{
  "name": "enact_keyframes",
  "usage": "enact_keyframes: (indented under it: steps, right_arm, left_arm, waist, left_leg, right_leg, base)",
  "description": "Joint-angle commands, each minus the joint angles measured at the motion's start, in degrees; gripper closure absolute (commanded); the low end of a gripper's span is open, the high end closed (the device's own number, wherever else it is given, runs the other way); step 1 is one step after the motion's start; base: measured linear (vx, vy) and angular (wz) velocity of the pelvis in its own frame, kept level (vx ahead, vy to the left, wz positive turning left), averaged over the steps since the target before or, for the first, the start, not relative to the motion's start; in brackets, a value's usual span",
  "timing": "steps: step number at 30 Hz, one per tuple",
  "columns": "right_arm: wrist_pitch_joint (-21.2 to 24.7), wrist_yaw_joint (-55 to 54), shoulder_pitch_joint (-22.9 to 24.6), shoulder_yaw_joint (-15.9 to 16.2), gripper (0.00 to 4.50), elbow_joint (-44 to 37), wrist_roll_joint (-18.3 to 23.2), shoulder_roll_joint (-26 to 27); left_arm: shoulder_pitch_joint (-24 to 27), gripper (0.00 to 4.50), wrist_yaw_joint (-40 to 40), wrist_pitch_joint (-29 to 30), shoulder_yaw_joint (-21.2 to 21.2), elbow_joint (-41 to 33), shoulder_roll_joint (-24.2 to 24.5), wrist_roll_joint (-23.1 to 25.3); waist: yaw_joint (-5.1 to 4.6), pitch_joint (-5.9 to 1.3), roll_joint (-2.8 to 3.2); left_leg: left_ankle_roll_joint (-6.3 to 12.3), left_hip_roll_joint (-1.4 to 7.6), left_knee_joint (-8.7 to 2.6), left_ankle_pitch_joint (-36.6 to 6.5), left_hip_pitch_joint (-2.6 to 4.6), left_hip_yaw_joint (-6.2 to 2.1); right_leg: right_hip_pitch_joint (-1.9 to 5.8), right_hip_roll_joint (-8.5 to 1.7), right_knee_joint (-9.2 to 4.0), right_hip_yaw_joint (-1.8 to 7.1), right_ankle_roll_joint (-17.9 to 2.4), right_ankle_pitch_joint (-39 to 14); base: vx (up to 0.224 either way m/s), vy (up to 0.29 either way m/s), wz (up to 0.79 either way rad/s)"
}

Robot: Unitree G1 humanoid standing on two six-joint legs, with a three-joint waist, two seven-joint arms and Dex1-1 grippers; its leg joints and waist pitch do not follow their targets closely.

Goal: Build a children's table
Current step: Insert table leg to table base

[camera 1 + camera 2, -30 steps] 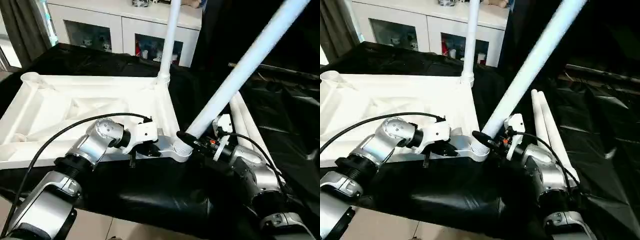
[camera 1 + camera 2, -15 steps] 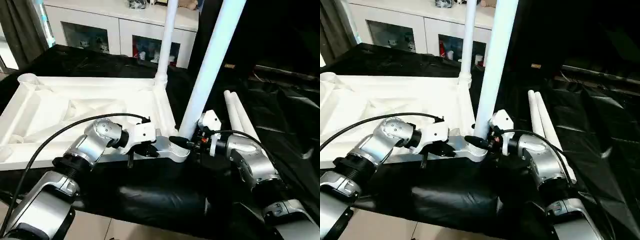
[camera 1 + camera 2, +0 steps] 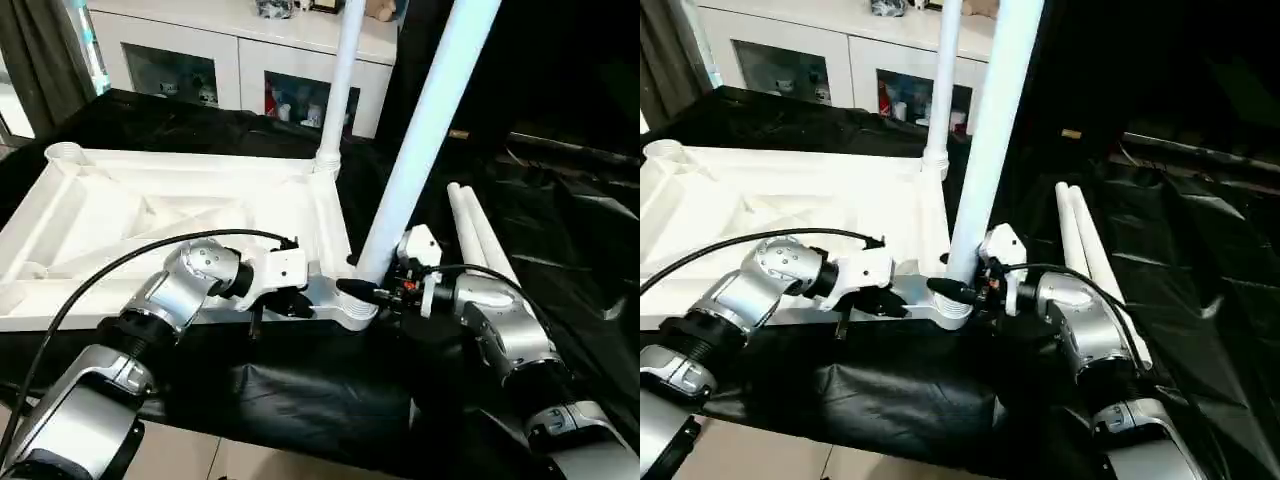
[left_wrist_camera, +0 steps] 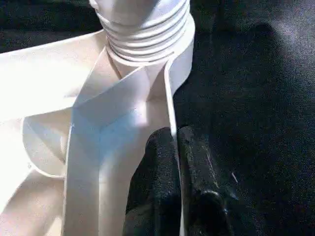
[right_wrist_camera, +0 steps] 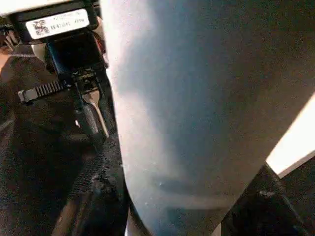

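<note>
Currently:
Step in hand: seating the second leg (image 3: 420, 150) into the near right corner socket (image 3: 352, 308) of the tabletop (image 3: 150, 215).
Tabletop position: lies underside up on the black-draped table (image 3: 300, 390), ribs showing; one leg already fitted (image 3: 338, 80) stands upright in the far right corner socket.
Second leg position: foot in the near right socket, tube leaning slightly to the right of upright; judged not fully home.
Spare legs (image 3: 480, 235): two tubes lying side by side on the table, just right of the right arm.
Left gripper (image 4: 177, 162): fingers clenched on the thin edge wall of the tabletop beside the ribbed socket, steadying the corner.
Right gripper (image 3: 372, 292): fingers closed around the lower end of the second leg, just above the socket.
Next move calls for: bringing the tube square to the socket, then pressing or turning it down along its own axis while the left hold resists.
Risk: a tilted tube may bind in the socket; the tabletop may slide on the cloth.
</note>
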Motion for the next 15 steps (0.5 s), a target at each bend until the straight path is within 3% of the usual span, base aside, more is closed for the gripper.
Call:
enact_keyframes:
  steps: [1, 4, 6, 10, 11, 14, 15]
  right_arm:
    - [3.00, -3.56, 4.53, 2.19, 2.60, 9.47, -5.48, -0.86]
    - [2.78, -9.88, 2.97, 0.45, 2.60, 12.39, -5.75, 0.53]
    - [2.75, -16.45, 1.40, -0.67, 2.60, 15.19, -6.40, 1.84]
    - [5.08, -33.90, -3.25, -4.32, 2.60, 21.76, -5.80, 6.54]
    - [5.46, -36.77, -4.02, -5.11, 2.60, 22.74, -5.42, 7.38]
    - [6.83, -48.45, -7.12, -9.00, 2.60, 26.67, -2.75, 11.39]
    - [6.78, -50.95, -7.76, -9.69, 2.60, 27.58, -2.16, 12.53]
  left_arm:
    - [0.04, 4.50, -0.07, -0.80, -0.63, 0.15, -0.48, 0.95]
    - [-0.52, 4.50, 2.01, 0.88, 0.14, 1.49, -1.44, 1.00]
    - [-1.24, 4.50, 3.98, 3.62, 0.83, 2.65, -2.49, 0.99]
    - [-4.71, 4.50, 13.05, 9.69, 1.41, 8.74, -7.08, 3.12]
    - [-5.42, 4.50, 15.01, 10.86, 1.75, 10.06, -8.19, 3.18]
    - [-8.85, 4.50, 25.30, 15.92, 4.30, 16.74, -14.00, 2.33]
    - [-9.69, 4.50, 28.26, 16.77, 4.93, 18.73, -15.56, 2.23]
  waist:
    - [-0.06, -1.46, 1.03]
    - [-0.11, -1.20, 1.03]
    - [-0.44, -0.70, 1.19]
    - [-1.52, -0.73, 1.04]
    - [-1.67, -0.67, 1.11]
    - [-1.75, -0.70, 1.32]
    - [-1.62, -0.72, 1.33]
  left_leg:
    - [-0.05, 4.33, -4.27, -16.25, 0.20, -1.59]
    - [-0.81, 4.36, -4.47, -18.78, 0.37, -1.78]
    - [-2.63, 4.38, -4.64, -24.56, 0.98, -2.18]
    - [-4.32, 4.17, -4.92, -29.65, 0.95, -3.31]
    - [-4.28, 4.14, -4.90, -30.02, 0.90, -3.34]
    - [-4.60, 3.85, -4.60, -33.42, 2.01, -3.57]
    - [-4.12, 3.87, -4.68, -33.40, 1.96, -3.57]
  right_leg:
    - [0.90, -5.92, -4.91, 4.34, -11.14, -10.91]
    - [0.59, -6.16, -5.45, 4.42, -9.98, -16.71]
    - [-0.32, -6.40, -6.41, 4.40, -8.01, -26.73]
    - [-0.44, -6.58, -7.19, 3.90, -4.59, -34.39]
    - [-0.57, -6.65, -7.33, 3.92, -4.30, -35.09]
    - [-1.27, -6.50, -8.04, 3.42, -3.76, -36.19]
    - [-1.23, -6.62, -8.29, 3.41, -3.81, -35.28]
  base:
    - [0.000, 0.000, 0.00]
    - [0.000, 0.000, 0.00]
    - [-0.061, 0.001, -0.02]
    - [-0.043, 0.012, -0.07]
    - [-0.090, 0.036, -0.16]
    - [-0.037, 0.019, -0.06]
    - [0.000, 0.000, 0.00]
